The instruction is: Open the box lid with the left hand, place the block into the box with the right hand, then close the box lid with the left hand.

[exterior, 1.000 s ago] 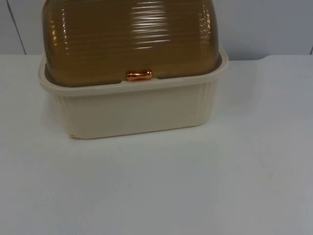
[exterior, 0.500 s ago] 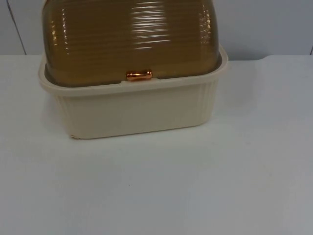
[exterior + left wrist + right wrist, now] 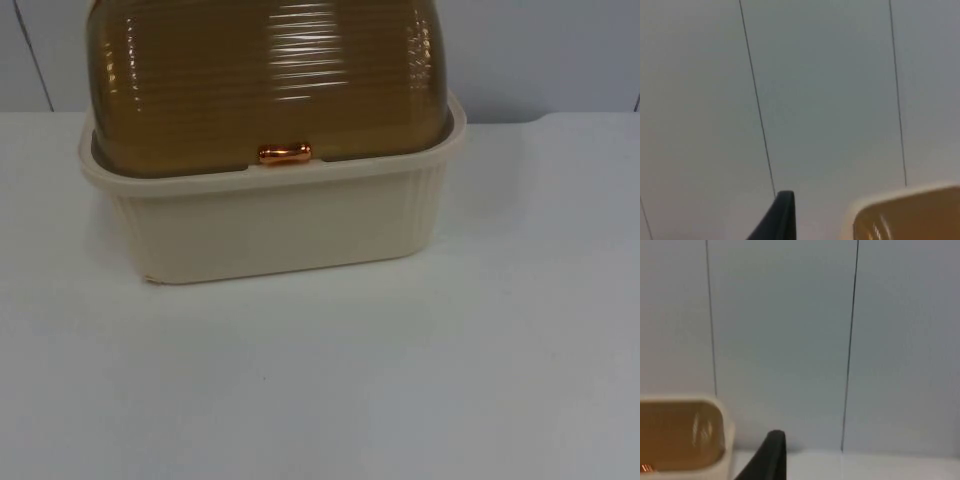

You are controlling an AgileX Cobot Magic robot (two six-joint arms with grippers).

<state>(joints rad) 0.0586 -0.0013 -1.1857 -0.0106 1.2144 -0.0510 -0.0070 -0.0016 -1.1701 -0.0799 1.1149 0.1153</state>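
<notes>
A cream ribbed box [image 3: 270,225] stands at the back of the table in the top view. Its amber see-through domed lid [image 3: 260,80] is down on the rim, with a small copper handle [image 3: 284,154] at the front edge. The left gripper [image 3: 782,220] is held off the table, facing the partition wall, with a corner of the box [image 3: 910,215] beside it. My right gripper [image 3: 771,457] also faces the wall, and the box's other end [image 3: 680,435] lies to its side. Both arms wait apart from the box.
The white table top [image 3: 400,380] stretches in front of the box and to its right. The grey partition wall [image 3: 540,50], with thin vertical seams, rises right behind the box.
</notes>
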